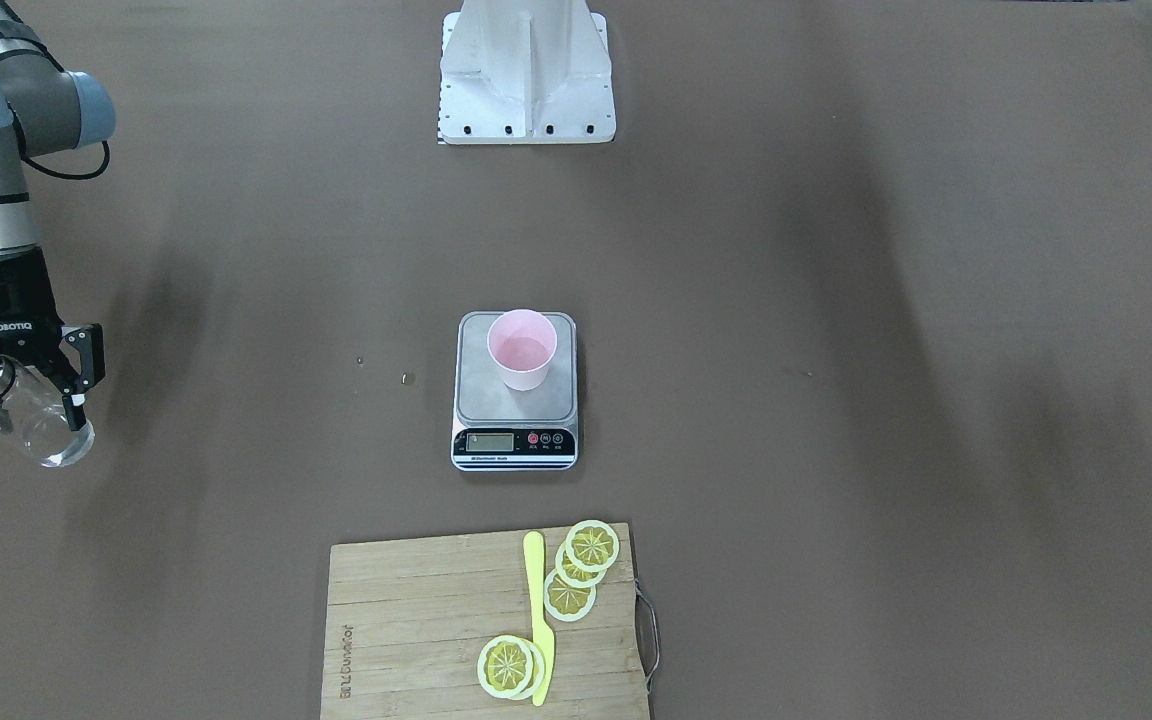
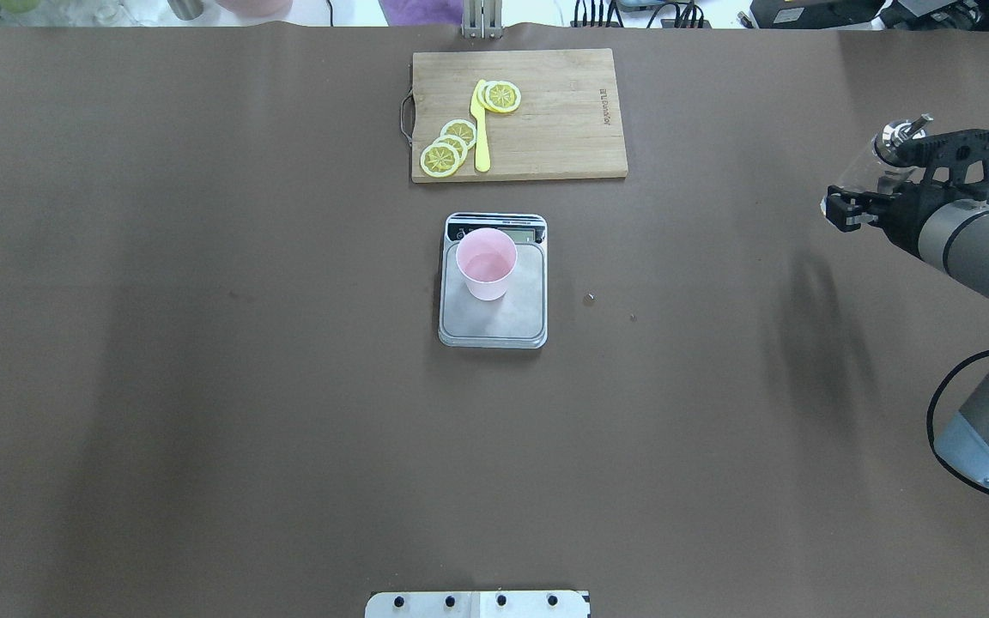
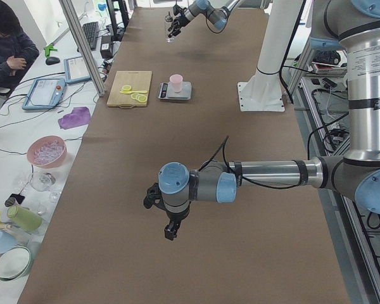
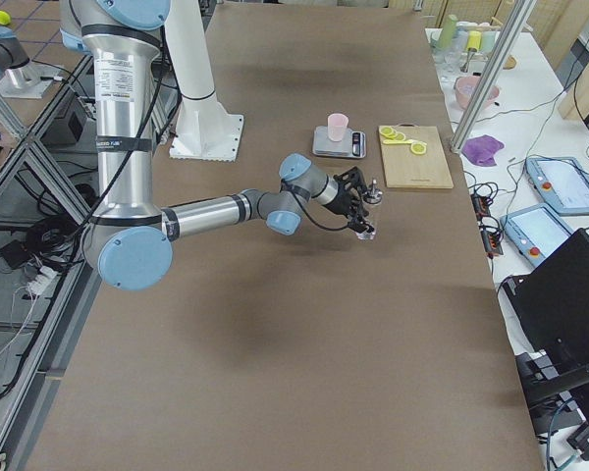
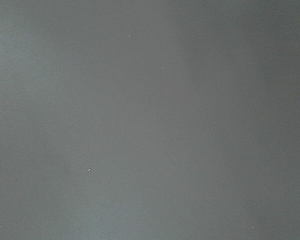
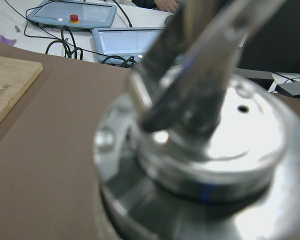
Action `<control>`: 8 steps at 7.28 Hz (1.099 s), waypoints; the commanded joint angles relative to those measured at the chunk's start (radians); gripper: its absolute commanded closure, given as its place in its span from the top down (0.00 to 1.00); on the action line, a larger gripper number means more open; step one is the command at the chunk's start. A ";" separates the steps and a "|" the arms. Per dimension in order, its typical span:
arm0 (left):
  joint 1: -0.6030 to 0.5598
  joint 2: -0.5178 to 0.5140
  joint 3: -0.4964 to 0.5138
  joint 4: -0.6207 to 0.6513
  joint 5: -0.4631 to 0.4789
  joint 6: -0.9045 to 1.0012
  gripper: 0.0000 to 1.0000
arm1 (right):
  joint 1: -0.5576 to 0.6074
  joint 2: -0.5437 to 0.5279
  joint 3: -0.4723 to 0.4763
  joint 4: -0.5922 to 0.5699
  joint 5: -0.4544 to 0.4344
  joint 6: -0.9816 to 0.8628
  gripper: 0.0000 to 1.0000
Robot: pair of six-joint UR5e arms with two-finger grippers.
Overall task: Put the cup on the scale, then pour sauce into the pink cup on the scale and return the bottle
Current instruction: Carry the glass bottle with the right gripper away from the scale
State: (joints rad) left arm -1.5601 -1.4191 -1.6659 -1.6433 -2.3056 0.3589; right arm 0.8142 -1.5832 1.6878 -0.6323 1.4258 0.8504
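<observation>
Left to right from over my shoulders: my left gripper [image 3: 170, 232] is outside that frame, hanging low over the brown table [image 2: 203, 343] toward my left end. Only the side camera catches it, so I cannot tell whether its fingers are spread or closed. At centre, the pink cup [image 2: 486, 264] stands upright on the scale [image 2: 512, 322], toward the display end of the platform, with what looks like a shallow pool of clear sauce [image 2: 484, 257] in its bottom. Just beyond lies a wooden board [image 2: 563, 129] with lemon slices [image 2: 443, 157] and a yellow knife [image 2: 481, 129]. Two tiny specks [image 2: 590, 298], possibly drops, mark the table right of the scale. Far right, well apart from the scale, my right gripper [image 2: 876, 184] pinches the glass bottle [image 2: 857, 174] across its body, metal cap uppermost, apparently clear of the table. By my reading, placing and pouring are done; only setting the bottle down and letting go remains.
</observation>
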 commanded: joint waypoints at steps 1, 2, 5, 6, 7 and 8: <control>0.000 0.028 0.002 -0.053 0.000 -0.002 0.98 | 0.022 0.002 -0.040 0.033 0.071 0.048 0.00; 0.000 0.032 0.003 -0.061 0.000 -0.002 0.98 | 0.022 0.002 -0.040 0.033 0.087 0.068 0.00; 0.002 0.035 0.003 -0.063 0.000 -0.002 0.98 | 0.022 -0.003 -0.097 0.072 0.087 0.095 0.00; 0.002 0.035 0.005 -0.063 0.000 -0.002 0.98 | 0.022 -0.004 -0.133 0.112 0.085 0.095 0.00; 0.002 0.035 0.005 -0.063 0.000 -0.002 0.98 | 0.022 -0.004 -0.151 0.121 0.084 0.095 0.00; 0.002 0.035 0.003 -0.063 0.000 -0.002 0.98 | 0.022 -0.004 -0.152 0.121 0.079 0.095 0.00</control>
State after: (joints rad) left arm -1.5586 -1.3837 -1.6618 -1.7057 -2.3056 0.3574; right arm 0.8359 -1.5871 1.5477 -0.5195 1.5091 0.9447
